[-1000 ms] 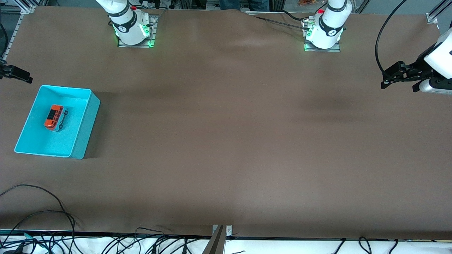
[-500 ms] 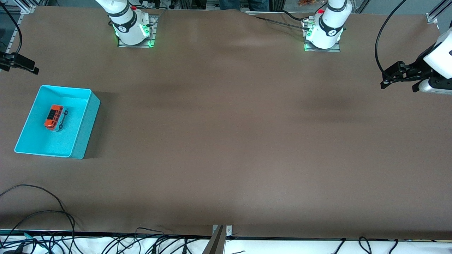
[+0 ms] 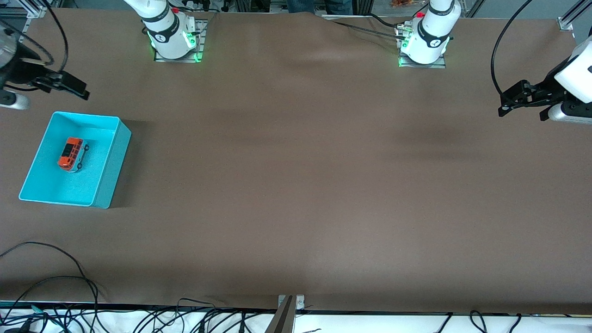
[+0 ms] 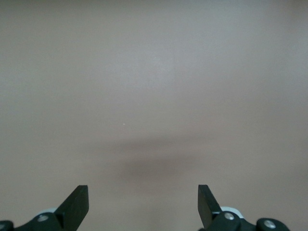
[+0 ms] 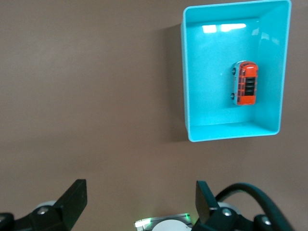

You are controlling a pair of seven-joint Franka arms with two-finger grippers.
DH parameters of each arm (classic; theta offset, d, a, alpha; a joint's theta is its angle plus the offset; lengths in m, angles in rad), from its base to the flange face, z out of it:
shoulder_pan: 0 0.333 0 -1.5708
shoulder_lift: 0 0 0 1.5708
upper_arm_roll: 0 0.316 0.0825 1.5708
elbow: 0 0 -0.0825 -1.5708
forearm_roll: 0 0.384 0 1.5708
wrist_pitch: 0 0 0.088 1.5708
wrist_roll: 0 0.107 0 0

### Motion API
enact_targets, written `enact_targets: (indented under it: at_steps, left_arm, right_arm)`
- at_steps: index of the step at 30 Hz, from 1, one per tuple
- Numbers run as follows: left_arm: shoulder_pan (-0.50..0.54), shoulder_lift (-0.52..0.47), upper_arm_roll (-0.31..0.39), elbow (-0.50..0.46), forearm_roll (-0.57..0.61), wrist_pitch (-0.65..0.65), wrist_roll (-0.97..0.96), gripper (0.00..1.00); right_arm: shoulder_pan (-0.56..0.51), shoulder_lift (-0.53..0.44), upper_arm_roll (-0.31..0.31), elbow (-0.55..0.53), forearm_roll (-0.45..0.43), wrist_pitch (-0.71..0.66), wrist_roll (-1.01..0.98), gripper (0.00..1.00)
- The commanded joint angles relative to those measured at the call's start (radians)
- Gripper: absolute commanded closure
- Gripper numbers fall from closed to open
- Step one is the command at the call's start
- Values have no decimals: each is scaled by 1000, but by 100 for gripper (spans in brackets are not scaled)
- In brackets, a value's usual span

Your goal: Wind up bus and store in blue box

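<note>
The right gripper (image 3: 76, 88) has swung in over the counter (image 3: 296, 185), jaws wide and empty, while the bus (image 3: 70, 154) sits upright in the box (image 3: 113, 162); the left gripper (image 3: 506, 104) waits, wide, at its end.

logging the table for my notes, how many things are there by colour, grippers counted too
Orange: 1, the bus, on its wheels inside the box.
Turquoise: 1, the blue box, at the right arm's end of the table.
Black: 2, the right gripper open over bare table by the box, and the left gripper open, waiting over the left arm's end.
Total: 4
</note>
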Motion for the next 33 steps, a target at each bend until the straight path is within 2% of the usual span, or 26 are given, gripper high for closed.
enact_targets:
  at_steps: [1, 33]
  left_arm:
    - [2, 15, -4, 37, -6, -28, -8, 0]
    - [2, 14, -4, 37, -6, -28, -9, 0]
  right_arm:
    - [-3, 28, 27, 27, 42, -14, 34, 0]
    - [-4, 36, 26, 31, 42, -38, -149, 0]
